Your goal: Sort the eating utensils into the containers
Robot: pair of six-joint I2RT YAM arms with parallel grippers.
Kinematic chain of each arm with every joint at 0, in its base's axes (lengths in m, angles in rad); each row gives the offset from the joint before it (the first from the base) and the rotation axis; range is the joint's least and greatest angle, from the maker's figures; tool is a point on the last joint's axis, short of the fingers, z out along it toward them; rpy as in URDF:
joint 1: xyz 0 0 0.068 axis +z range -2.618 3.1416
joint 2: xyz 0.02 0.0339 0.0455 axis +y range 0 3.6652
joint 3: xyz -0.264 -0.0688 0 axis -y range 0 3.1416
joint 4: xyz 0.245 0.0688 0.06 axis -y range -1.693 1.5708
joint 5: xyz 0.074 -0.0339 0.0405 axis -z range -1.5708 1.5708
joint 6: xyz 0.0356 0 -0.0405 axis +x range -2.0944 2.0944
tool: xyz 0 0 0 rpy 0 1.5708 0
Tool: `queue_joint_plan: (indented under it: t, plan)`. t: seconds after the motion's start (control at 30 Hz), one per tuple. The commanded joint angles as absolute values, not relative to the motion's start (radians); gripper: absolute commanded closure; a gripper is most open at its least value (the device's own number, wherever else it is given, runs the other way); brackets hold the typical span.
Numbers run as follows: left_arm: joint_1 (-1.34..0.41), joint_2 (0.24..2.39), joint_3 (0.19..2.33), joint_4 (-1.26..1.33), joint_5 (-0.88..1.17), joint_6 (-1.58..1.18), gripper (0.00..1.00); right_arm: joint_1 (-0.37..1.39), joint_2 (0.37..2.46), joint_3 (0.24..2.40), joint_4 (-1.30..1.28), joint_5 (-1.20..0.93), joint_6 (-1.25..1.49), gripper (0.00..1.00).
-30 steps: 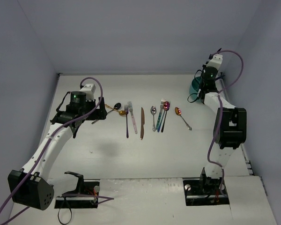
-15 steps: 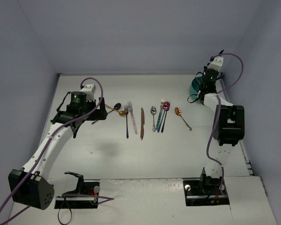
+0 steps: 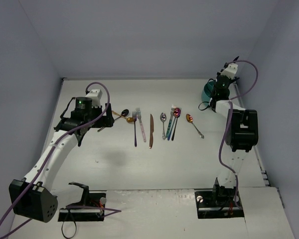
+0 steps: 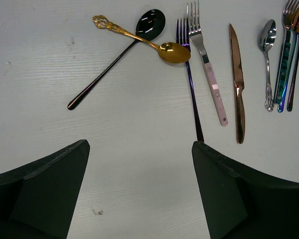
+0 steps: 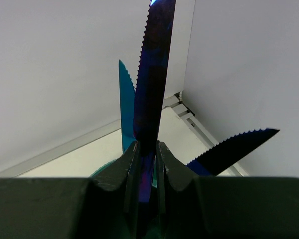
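Eating utensils [image 3: 151, 130] lay in a loose row across the middle of the counter [image 3: 154, 164], a gold spoon [image 4: 173, 52] crossing a black spoon [image 4: 150, 23] at the left end. The left hand [image 4: 139, 147] hovered over them, jaws spread wide and gripping nothing. The right hand [image 5: 147, 154] pinched a dark blue serrated knife [image 5: 152, 84] upright at the teal caddy [image 3: 208, 91], far right, beside a teal blade [image 5: 125, 104].

No readable text, labels or numbers on anything here.
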State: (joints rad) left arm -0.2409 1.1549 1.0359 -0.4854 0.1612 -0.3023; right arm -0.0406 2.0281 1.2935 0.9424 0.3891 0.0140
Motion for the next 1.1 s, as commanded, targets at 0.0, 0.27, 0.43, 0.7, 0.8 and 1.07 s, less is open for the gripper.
queue_joint_plan:
  t: [0.0, 0.27, 0.43, 0.7, 0.8, 1.07]
  plan:
    - [-0.235, 1.147, 1.076, -0.451, 0.169, -0.313, 0.18, -0.046, 1.983, 1.278, 1.08, 0.431, 0.051, 1.0]
    - [-0.236, 1.14, 1.074, -0.45, 0.166, -0.313, 0.18, -0.045, 1.955, 1.23, 1.078, 0.439, 0.062, 0.92]
    - [-0.235, 1.135, 1.074, -0.451, 0.164, -0.313, 0.18, -0.038, 1.93, 1.226, 1.058, 0.43, 0.057, 0.76]
    - [-0.235, 1.124, 1.074, -0.45, 0.158, -0.311, 0.19, -0.022, 1.85, 1.222, 0.986, 0.406, 0.05, 0.61]
    - [-0.236, 1.12, 1.074, -0.453, 0.156, -0.31, 0.18, -0.008, 1.789, 1.228, 0.919, 0.385, 0.06, 0.58]
    - [-0.233, 1.103, 1.074, -0.454, 0.152, -0.308, 0.18, 0.144, 1.594, 1.335, 0.467, 0.357, 0.072, 0.51]
